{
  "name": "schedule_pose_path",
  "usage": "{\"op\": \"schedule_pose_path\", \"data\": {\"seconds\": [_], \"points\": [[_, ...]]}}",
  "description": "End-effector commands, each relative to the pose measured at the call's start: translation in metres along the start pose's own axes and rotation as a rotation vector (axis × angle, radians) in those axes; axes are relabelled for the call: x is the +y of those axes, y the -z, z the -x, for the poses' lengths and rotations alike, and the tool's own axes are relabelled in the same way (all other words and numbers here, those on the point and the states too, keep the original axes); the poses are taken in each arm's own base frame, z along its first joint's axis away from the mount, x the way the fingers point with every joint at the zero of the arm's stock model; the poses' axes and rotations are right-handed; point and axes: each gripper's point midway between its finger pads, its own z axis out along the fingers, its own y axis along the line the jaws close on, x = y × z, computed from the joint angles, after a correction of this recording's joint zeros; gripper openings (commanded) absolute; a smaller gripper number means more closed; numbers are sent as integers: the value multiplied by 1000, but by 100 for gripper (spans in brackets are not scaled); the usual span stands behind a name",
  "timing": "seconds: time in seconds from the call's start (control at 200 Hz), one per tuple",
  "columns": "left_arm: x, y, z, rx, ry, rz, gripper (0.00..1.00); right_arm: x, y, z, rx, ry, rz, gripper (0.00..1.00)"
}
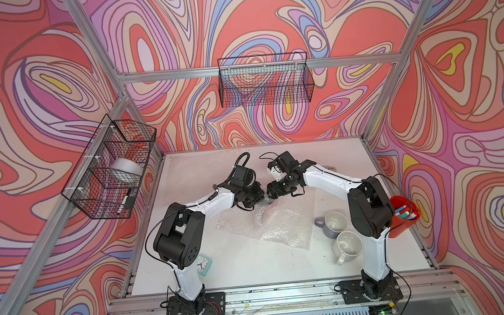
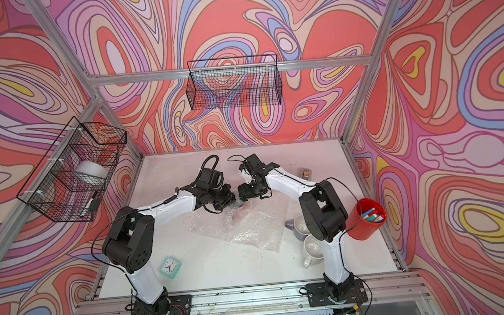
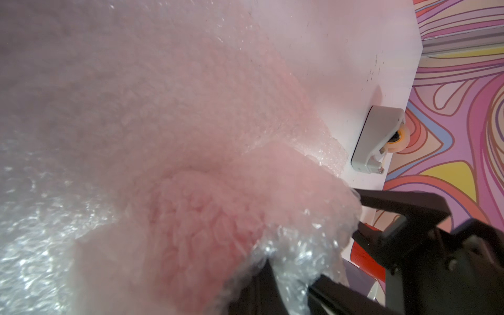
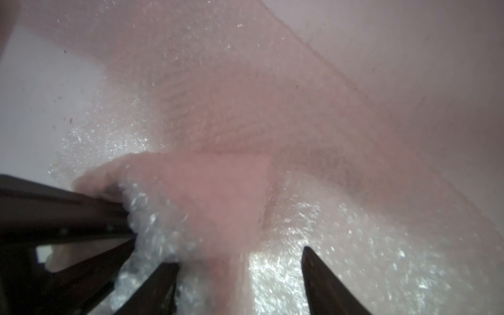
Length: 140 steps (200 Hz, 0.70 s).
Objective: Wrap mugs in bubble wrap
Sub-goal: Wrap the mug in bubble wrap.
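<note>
**Robot arms at work on a mug:** Two arms meet over the middle of the white counter (image 1: pixel 253 266). There a sheet of bubble wrap (image 1: pixel 280 226) lies rumpled and heaped over the red mug (image 2: pixel 241 213), which shows only as a pink-red blur through the plastic.

The left hand (image 1: pixel 260 198) is clamped tight on a bunched fold of the wrap at the top of the mound. The left wrist view shows the plastic pinched between its dark fingers (image 3: pixel 253 289).

The right hand (image 1: pixel 272 193), just beside it, has its jaws wide and grips nothing. One finger (image 4: pixel 152 283) is pressed into the bunched wrap, and the other stands clear above the flat part of the sheet.

The lavender mug (image 1: pixel 333 224) and the white mug (image 1: pixel 348 246) sit uncovered, mouths up, just beside each other near the right arm's base. A second sheet (image 1: pixel 196 172) lies flat toward the counter's far left corner.

A red cup (image 1: pixel 401 220) of markers stands at the right edge. A small clock (image 1: pixel 203 263) lies by the left arm, and a tape dispenser (image 2: pixel 305 172) sits at the far right.
</note>
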Motion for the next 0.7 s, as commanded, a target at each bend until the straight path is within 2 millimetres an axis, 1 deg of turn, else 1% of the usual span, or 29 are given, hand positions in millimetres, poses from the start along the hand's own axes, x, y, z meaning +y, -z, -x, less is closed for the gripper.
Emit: {"op": "schedule_pose_path", "data": {"seconds": [0.0, 0.085, 0.336, 0.446, 0.556, 0.696], "points": [[35, -10, -14, 38, 50, 112, 0, 14, 12, -5, -13, 16, 16, 70], [33, -10, -13, 38, 48, 107, 0, 15, 15, -3, -24, 14, 20, 70], [27, -8, -9, 31, 38, 96, 0, 19, 7, -3, -11, 13, 47, 69], [25, -8, -10, 32, 36, 93, 0, 22, -4, -7, 11, 6, 82, 69], [24, -8, -10, 33, 35, 91, 0, 26, -23, -15, 54, -12, 130, 70], [21, -6, -9, 29, 33, 84, 0, 17, -45, -30, 114, -42, 116, 68]]}}
